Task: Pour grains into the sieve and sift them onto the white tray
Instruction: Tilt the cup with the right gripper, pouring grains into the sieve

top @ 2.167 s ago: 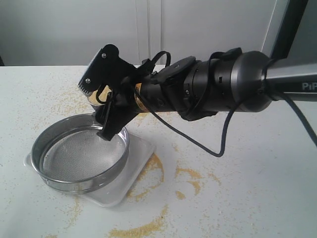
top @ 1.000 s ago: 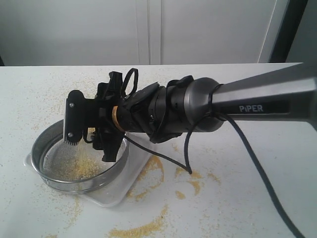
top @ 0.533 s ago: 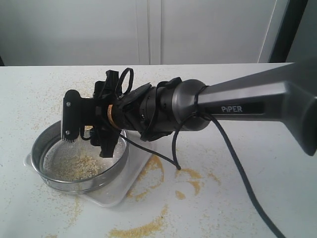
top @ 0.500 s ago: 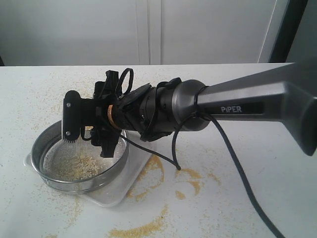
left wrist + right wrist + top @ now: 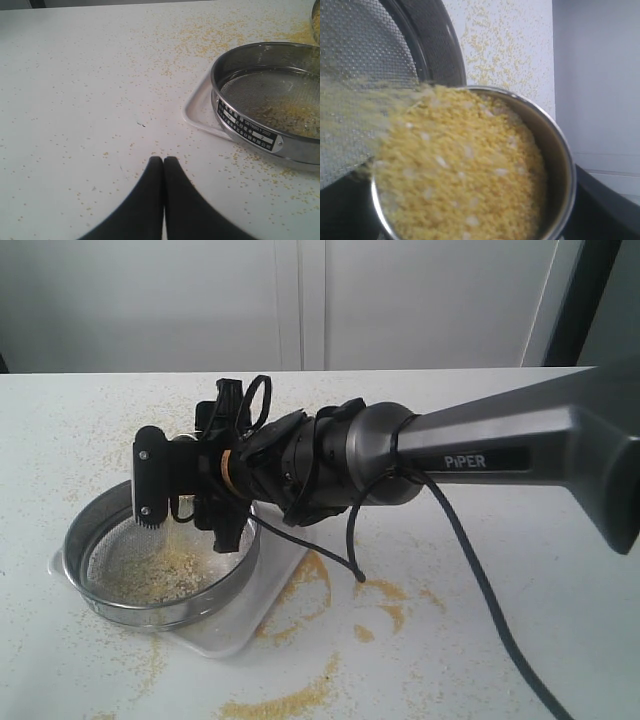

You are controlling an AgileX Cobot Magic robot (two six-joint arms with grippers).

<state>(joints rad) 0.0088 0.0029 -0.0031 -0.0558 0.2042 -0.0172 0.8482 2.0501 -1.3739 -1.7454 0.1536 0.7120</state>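
Some poured, most not. On flat white rectangular tray [image 5: 268, 592], wide round steel mesh-bottomed sieve [image 5: 140, 612], thinly dusted. Right gripper [image 5: 188, 508] clamped on small shiny steel cup [image 5: 563, 165], tilted above, near full of yellow-whitish grains [image 5: 460, 180]. Left gripper [image 5: 163, 160] pinched together, empty. Sifting apparently unstarted.

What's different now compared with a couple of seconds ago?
The right gripper, clamped on the steel cup, swung lower over the sieve and tipped the cup; the mesh, bare before, now carries yellow grains. The sieve, the white tray and the spilled grain on the table stayed put.
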